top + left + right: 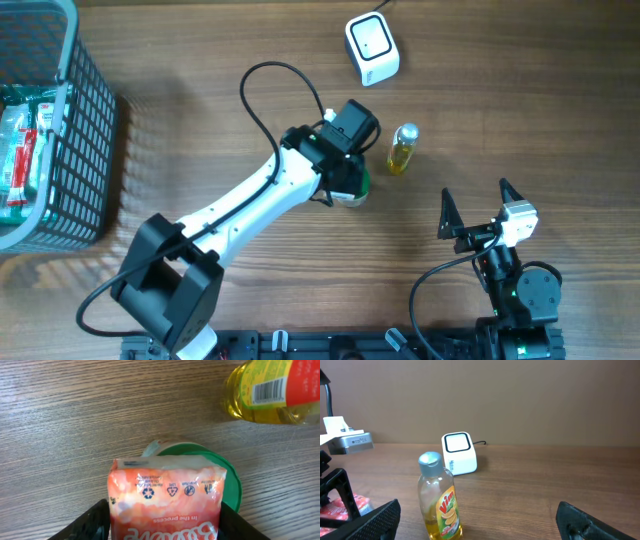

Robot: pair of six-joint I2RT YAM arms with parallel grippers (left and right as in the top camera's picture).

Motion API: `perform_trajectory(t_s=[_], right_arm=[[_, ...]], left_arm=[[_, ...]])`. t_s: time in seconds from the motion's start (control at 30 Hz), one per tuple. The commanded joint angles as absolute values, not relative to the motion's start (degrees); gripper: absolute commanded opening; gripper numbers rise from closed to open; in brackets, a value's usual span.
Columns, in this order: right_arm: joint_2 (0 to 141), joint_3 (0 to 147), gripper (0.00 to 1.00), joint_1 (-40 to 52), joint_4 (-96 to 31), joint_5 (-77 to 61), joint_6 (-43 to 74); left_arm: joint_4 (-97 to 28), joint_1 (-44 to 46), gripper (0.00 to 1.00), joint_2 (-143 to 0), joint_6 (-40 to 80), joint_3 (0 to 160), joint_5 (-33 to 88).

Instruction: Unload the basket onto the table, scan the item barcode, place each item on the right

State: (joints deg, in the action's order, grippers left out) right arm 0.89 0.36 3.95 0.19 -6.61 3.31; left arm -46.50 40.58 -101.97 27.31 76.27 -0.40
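An orange-red pouch (165, 505) stands between my left gripper's (165, 527) black fingers, which press against both of its sides. Behind it stands a round green-lidded jar (231, 482) on the wood. In the overhead view the left gripper (348, 182) points down over this spot at table centre. A yellow Vim bottle (403, 148) stands upright just to the right, its barcode (269, 390) showing in the left wrist view. The white scanner (371, 48) sits at the back. My right gripper (475, 195) is wide open and holds nothing, well short of the bottle (442, 497) and scanner (458, 452).
A grey wire basket (85, 150) with packaged goods stands at the left edge. The scanner's cable runs off the back. A black cable loops over the left arm.
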Motion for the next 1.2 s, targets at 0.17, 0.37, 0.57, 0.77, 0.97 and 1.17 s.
perform_trajectory(t_s=[0.17, 0.37, 0.57, 0.77, 0.97, 1.17], right_arm=[[0.60, 0.30, 1.00, 3.68, 0.36, -6.50, 3.11], [0.60, 0.30, 1.00, 3.68, 0.36, -6.50, 3.11], [0.60, 0.30, 1.00, 3.68, 0.38, -6.50, 3.09], [0.60, 0.30, 1.00, 3.68, 0.38, -6.50, 3.14], [0.60, 0.30, 1.00, 3.68, 0.36, -6.50, 3.11], [0.60, 0.30, 1.00, 3.68, 0.36, -6.50, 3.14]], left_arm=[[-46.65, 38.79, 0.34, -100.68, 24.45, 77.36, 2.55], [-47.29, 35.59, 0.34, -99.00, 24.21, 77.36, 2.55], [-49.19, 32.69, 0.35, -96.07, 23.97, 77.36, 2.52], [-51.09, 32.86, 0.35, -96.40, 22.63, 76.27, -1.48], [-48.16, 33.76, 0.35, -97.62, 23.22, 71.81, -1.80], [-44.01, 34.92, 0.37, -98.65, 23.86, 68.58, -0.23]])
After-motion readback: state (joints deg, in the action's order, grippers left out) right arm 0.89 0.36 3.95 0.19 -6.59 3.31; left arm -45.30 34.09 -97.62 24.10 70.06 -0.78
